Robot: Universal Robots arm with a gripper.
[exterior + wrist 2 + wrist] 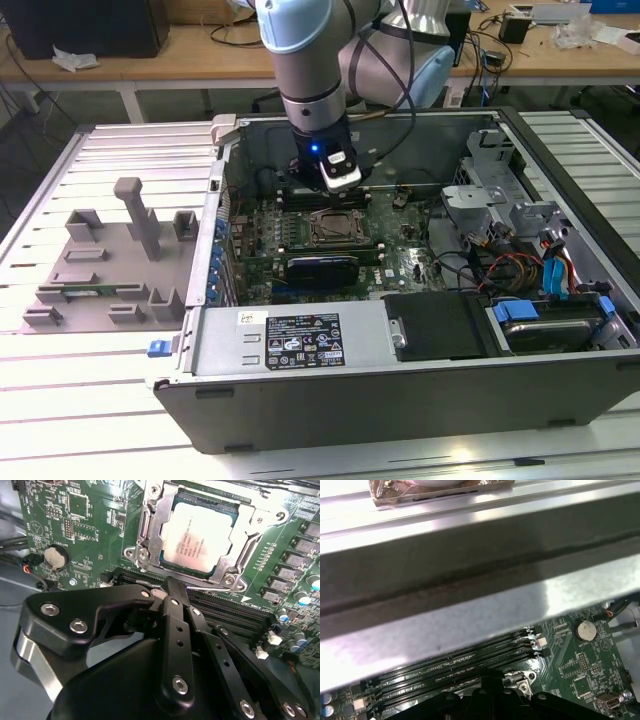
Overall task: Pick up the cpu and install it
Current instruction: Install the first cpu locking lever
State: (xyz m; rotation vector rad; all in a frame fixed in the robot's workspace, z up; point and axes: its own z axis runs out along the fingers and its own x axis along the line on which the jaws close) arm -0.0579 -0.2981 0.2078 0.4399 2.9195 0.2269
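Currently — landmark: socket (pixel 200 535) on the motherboard (pixel 350 235), inside the open PC case (pixel 420 350) sitting on the desk (pixel 60 400).
cpu (pixel 199 536): lying flat inside the socket frame, silver top facing up, looking seated.
hand (pixel 172 587): hanging just beside the socket, over the memory slots (pixel 235 617); fingertips appearing pressed together, gripping nothing, not touching the cpu.
arm (pixel 310 70): reaching down into the case, directly above the socket area.
fixture blocks (pixel 110 260): sitting on the desk, well apart from the socket, outside the case.
step: placing looks finished; hand is sitting clear of the chip, judging from the second wrist view.
next move: calling for clearance from the socket frame and a check that the chip is lying level.
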